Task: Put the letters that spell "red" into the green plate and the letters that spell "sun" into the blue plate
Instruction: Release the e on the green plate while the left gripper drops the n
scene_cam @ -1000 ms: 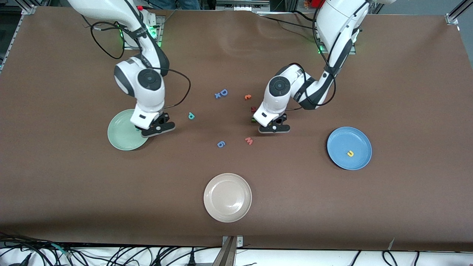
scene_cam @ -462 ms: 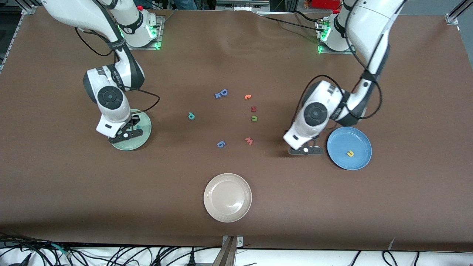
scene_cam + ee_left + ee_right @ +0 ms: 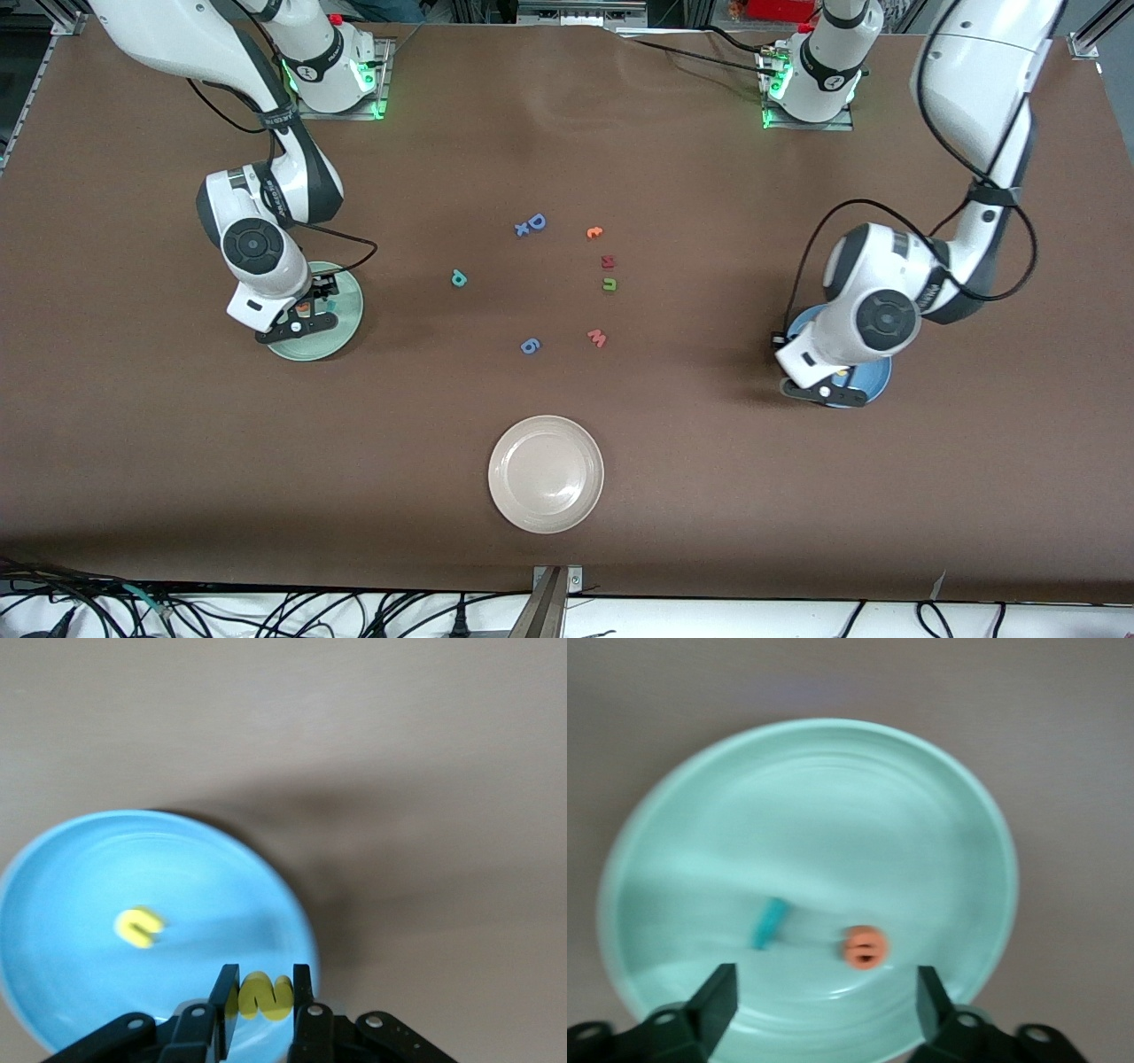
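My right gripper point(image 3: 827, 983) hangs open over the green plate point(image 3: 815, 815), with nothing between its fingers. An orange "e" point(image 3: 865, 946) and a teal "r" point(image 3: 770, 922) lie in that plate point(image 3: 344, 321). My left gripper point(image 3: 260, 992) is shut on a yellow letter point(image 3: 263, 995), which looks like an "m", over the rim of the blue plate point(image 3: 89, 877). A yellow "n" point(image 3: 139, 927) lies in the blue plate point(image 3: 879, 377). The teal "d" point(image 3: 458, 278) and olive-green "u" point(image 3: 609, 284) lie mid-table.
Mid-table also lie a big blue "D" point(image 3: 532, 224), a small orange letter point(image 3: 594, 233), a dark red letter point(image 3: 608, 261), a salmon "w" point(image 3: 597, 338) and a blue "6" point(image 3: 530, 346). A cream-white plate point(image 3: 546, 474) sits nearest the front camera.
The right gripper moved over the green plate and opened, and the orange "e" now lies in it. The left arm carried its yellow letter from mid-table to over the blue plate.
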`<action>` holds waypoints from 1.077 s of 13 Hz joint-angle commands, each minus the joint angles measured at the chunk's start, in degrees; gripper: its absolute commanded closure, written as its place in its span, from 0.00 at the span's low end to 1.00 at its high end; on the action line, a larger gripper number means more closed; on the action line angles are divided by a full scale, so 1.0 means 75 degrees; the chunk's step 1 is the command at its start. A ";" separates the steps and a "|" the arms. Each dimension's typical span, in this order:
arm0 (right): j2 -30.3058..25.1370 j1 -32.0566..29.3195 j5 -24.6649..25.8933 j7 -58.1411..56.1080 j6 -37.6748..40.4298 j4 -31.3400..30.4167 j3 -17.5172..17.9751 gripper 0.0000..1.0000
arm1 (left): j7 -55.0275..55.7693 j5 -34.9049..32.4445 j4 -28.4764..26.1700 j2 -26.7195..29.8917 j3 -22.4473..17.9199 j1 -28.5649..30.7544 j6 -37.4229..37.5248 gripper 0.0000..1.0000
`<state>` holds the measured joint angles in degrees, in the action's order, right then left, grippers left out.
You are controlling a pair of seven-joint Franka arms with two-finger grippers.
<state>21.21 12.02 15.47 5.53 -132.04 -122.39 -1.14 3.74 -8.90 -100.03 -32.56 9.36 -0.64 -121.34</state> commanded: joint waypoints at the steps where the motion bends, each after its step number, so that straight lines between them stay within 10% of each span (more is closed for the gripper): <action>1: -0.0191 -0.0021 -0.1552 0.0210 0.0507 0.0205 0.0491 0.04 | -0.0592 -0.0219 -0.0116 0.0111 0.0099 0.0284 0.0182 0.83; 4: -0.0087 0.0026 -0.2553 0.0468 0.0251 0.0205 0.1077 0.14 | -0.0803 -0.0231 -0.0092 0.0064 0.0099 0.0425 0.0182 0.68; 6: 0.0135 0.0236 -0.2754 0.1122 -0.0414 0.0159 0.1522 0.16 | -0.0839 -0.0231 -0.0057 0.0052 0.0099 0.0437 0.0182 0.00; 11: 0.0453 0.1256 -0.2591 0.1630 -0.1765 -0.0087 0.1606 0.22 | -0.0094 -0.0114 0.0001 0.0075 0.0216 0.0204 0.0159 0.00; 14: 0.0687 0.1479 -0.2018 0.1583 -0.2550 -0.0451 0.1571 0.25 | 0.1710 0.0037 0.0001 0.0099 0.1208 -0.0008 0.0100 0.00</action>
<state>26.11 22.72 -2.18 17.81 -148.07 -123.93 11.12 9.15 -8.82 -100.14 -32.65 14.78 0.49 -120.87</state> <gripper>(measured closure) 0.247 0.000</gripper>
